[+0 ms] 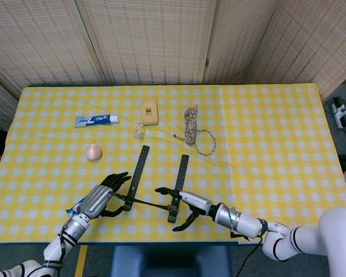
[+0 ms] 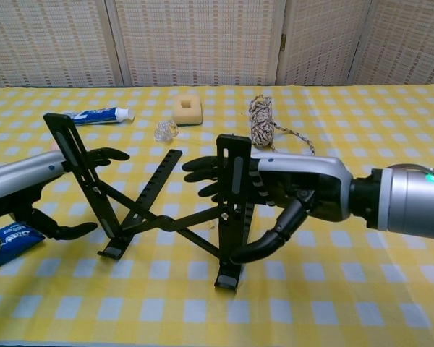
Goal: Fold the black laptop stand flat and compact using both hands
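Two robot hands flank the stand [image 2: 166, 217] at the near worktop [image 1: 277, 144] edge. Right robot hand [image 2: 275, 195] has fingers spread wide around the stand's right upright, thumb curled below it, holding nothing that I can tell. Left robot hand [image 2: 40, 191] is also wide, fingers [image 2: 105, 154] reaching past the left upright, thumb low; contact unclear. Stand is still unfolded: two uprights raised, crossed struts between them, feet on the cloth. A blue packet [image 2: 7, 242] lies by the left wrist. Farther back, a pinkish ball [image 1: 93, 152] sits left of the stand. Beyond that, toothpaste [image 1: 96, 120], a small clear object [image 1: 139, 131], yellow sponge [image 1: 150, 112] and coiled rope [image 1: 193, 131] lie mid-worktop, clear of the stand.
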`<move>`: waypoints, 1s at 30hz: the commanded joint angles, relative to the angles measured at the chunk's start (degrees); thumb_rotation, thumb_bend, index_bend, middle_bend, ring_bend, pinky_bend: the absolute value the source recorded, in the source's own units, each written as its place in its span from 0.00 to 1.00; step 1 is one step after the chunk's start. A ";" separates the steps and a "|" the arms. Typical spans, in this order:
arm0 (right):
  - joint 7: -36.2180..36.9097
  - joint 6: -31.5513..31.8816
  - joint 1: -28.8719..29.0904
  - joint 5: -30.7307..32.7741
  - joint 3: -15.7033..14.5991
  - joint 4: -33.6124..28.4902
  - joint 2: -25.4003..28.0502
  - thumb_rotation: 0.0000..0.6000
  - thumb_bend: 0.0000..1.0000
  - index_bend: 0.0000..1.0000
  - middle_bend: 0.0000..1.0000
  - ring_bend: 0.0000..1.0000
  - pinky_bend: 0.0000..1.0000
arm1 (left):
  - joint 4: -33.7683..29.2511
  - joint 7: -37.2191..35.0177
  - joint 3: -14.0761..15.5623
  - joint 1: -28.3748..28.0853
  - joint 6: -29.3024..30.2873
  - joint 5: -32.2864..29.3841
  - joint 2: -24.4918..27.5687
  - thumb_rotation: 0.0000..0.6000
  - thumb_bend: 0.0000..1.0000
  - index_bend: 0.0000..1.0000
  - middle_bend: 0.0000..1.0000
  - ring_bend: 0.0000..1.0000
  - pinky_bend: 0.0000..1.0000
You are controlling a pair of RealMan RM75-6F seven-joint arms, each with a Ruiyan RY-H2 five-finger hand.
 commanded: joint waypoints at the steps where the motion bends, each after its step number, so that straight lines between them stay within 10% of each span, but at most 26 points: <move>1: -7.69 -2.42 -0.12 3.98 3.42 -2.80 -0.53 1.00 0.18 0.00 0.03 0.05 0.00 | -0.98 0.65 0.13 0.81 1.90 1.09 1.32 1.00 0.37 0.05 0.01 0.00 0.03; 24: -30.27 4.24 -8.18 28.93 21.19 -1.62 -6.20 1.00 0.18 0.00 0.00 0.00 0.00 | -1.02 -0.06 -0.65 2.50 6.68 3.78 4.14 1.00 0.37 0.05 0.01 0.00 0.00; 30: -33.63 11.33 -11.56 23.65 21.33 -1.48 -4.64 1.00 0.18 0.00 0.00 0.00 0.00 | 0.00 0.74 -1.91 1.65 6.31 3.52 4.92 1.00 0.37 0.05 0.01 0.00 0.00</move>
